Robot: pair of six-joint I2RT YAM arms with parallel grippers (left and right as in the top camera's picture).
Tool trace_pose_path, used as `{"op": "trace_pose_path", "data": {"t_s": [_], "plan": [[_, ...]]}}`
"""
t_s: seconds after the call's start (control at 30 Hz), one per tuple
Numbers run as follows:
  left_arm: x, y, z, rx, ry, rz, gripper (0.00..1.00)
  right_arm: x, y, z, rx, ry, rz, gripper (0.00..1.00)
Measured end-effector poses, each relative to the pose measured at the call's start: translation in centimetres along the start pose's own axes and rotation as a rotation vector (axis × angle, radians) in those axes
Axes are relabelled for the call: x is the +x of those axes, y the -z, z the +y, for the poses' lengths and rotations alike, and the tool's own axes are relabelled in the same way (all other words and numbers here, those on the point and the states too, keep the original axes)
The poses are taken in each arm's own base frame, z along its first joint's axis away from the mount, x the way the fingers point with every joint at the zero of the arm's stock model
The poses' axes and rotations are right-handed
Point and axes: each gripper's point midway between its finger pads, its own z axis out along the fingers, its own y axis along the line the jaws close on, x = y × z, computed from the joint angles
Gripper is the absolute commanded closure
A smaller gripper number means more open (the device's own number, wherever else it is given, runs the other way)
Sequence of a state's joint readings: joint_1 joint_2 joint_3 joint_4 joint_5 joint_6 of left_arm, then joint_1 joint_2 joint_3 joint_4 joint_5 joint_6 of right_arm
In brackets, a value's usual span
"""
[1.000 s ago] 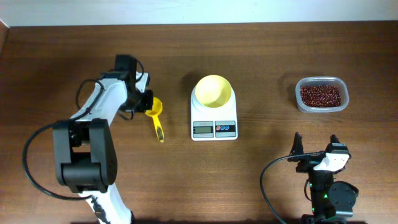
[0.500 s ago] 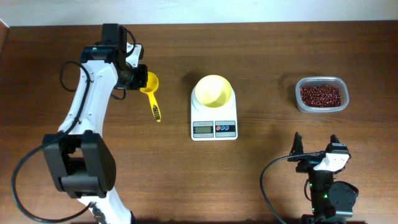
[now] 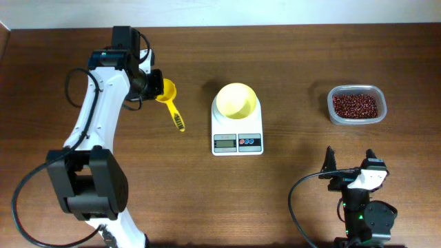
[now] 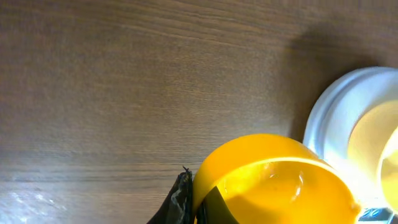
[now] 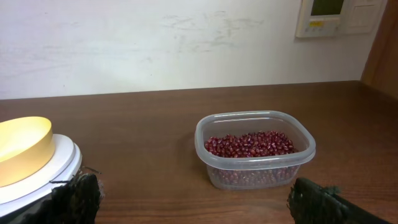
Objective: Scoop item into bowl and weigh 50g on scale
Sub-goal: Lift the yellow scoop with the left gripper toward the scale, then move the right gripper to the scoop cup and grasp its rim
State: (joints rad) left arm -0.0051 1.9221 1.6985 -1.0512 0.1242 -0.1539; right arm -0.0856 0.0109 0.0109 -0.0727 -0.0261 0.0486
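Observation:
The pale yellow bowl [image 3: 236, 100] stands on the white scale [image 3: 237, 136] at the table's middle; both show at the right edge of the left wrist view, bowl [image 4: 380, 143] and scale [image 4: 333, 118]. The red-brown beans [image 3: 355, 105] fill a clear container [image 3: 356, 89] at the right, also in the right wrist view [image 5: 252, 144]. My left gripper [image 3: 153, 88] is shut on the rim of the bright yellow scoop [image 3: 169, 98], whose cup [image 4: 273, 180] is pinched between the fingers [image 4: 183, 198]. My right gripper [image 3: 348, 169] is open and empty near the front edge [image 5: 199, 202].
The scoop's handle [image 3: 178, 120] hangs toward the front, left of the scale. A white wall runs behind the table's far edge [image 5: 155, 43]. Bare brown wood lies between scale and bean container [image 3: 296, 117].
My left arm has moved toward the far left with the scoop in its grip. Since half a second ago the scoop's handle has swung slightly right. The right arm has not moved.

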Motion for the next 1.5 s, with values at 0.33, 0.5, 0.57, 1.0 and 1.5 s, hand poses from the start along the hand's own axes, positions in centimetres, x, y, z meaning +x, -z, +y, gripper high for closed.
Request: {"op": "trace_pose_path", "data": {"t_s": [0.33,0.5,0.57,1.0,1.5], "plan": [[0.0,0.0,0.0,0.000,0.330,0.000,1.00,0.0,0.0,0.0,0.000,-0.001,0.000,0.01],[0.0,0.0,0.0,0.000,0.367,0.001,1.00,0.0,0.0,0.0,0.000,0.000,0.000,0.01],[0.0,0.0,0.0,0.000,0.373,0.000,1.00,0.0,0.0,0.0,0.000,0.000,0.000,0.01],[0.2,0.0,-1.2,0.066,0.533,0.029,1.00,-0.1,0.0,0.7,-0.043,-0.139,0.000,0.01],[-0.8,0.1,-2.1,0.113,0.637,0.007,1.00,-6.3,0.3,2.3,-0.076,-0.292,0.221,0.01]]}}
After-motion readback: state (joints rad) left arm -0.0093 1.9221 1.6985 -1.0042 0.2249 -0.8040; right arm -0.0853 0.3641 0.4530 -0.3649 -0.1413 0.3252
